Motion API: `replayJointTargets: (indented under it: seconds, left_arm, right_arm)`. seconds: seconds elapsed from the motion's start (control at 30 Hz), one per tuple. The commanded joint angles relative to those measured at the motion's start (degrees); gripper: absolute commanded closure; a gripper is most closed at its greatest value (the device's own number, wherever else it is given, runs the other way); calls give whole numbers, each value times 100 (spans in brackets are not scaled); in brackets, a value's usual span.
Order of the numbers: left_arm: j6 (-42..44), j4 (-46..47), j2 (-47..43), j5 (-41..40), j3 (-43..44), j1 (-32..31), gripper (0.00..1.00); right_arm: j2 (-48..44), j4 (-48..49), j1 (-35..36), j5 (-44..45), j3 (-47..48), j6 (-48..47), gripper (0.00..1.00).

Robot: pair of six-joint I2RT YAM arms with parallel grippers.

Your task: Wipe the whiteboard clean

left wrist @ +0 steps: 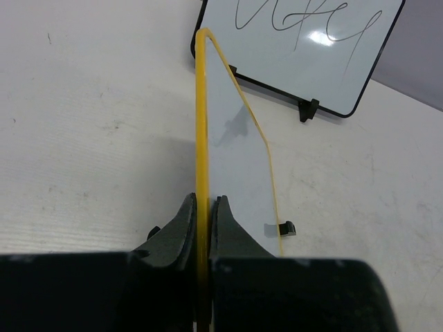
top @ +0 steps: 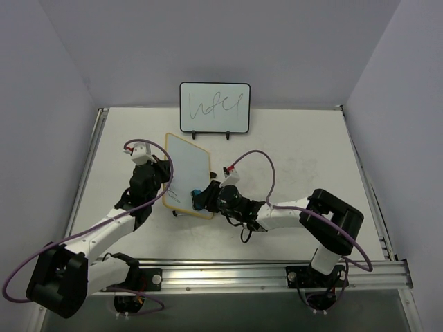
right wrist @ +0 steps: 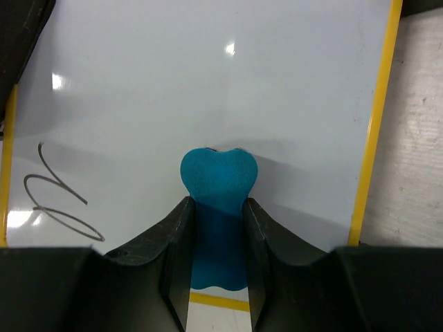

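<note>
Right wrist: wiping looked half done.
Left hand [left wrist: 202,207] pinched the whiteboard [left wrist: 235,152]; right hand [right wrist: 218,207] pinched the eraser [right wrist: 218,173], which should slide to the scribble [right wrist: 69,190] beside it.

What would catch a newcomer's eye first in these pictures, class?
The yellow-framed whiteboard is held up mid-table, its edge pinched by the left gripper. The right gripper holds a blue eraser against its face, near a dark scribble. A black-framed board with writing stands at the back.
</note>
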Motion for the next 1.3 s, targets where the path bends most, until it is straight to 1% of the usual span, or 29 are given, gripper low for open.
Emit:
replayJointTargets:
  seconds: [0.0,0.2,0.33,0.8,1.27]
  left_arm:
    - [259,-965,200,921,-131,-344,98]
    - [250,-965,235,921,-104,-344,98]
    - [233,-956,270,938,-104,-344,98]
    - [215,-974,270,921,-87,-353,98]
    - [197,-965,270,903,-87,-397,98]
  right_arm:
    - [532,-1841,354,-352,447,-389,100]
    - [725,-2324,732,-282,1439,-548,100]
    - [786,-2456,917,-282,1765,-592,100]
    - [787,-2738,1321,-396,2583,-715,100]
    - [769,-2791,1471,-475,2962,-768,100]
